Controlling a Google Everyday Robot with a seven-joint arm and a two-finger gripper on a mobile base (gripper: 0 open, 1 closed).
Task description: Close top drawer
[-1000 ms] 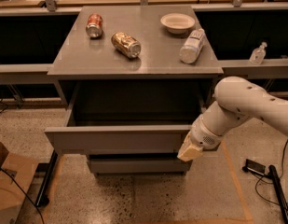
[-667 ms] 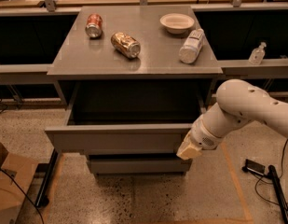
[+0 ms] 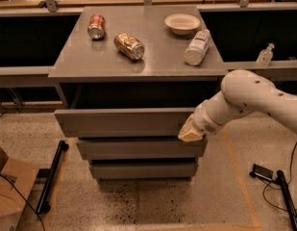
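Top drawer [image 3: 124,121] partly open, tool [image 3: 190,132] against its front's right end, grip unclear

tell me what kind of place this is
Probably a robot test lab: a grey cabinet with its top drawer pulled out, the gripper at that drawer front's right end, tape lines and loose cables on the speckled floor.

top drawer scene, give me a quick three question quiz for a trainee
1. True or false: the top drawer is fully shut.
2. Where is the gripper? A) at the right end of the top drawer's front; B) resting on the cabinet top; C) down by the floor.
3. Fill in: near the bowl, the bottle lies on its ____.
Key: 1 false, it stands pulled out; 2 A; 3 side.
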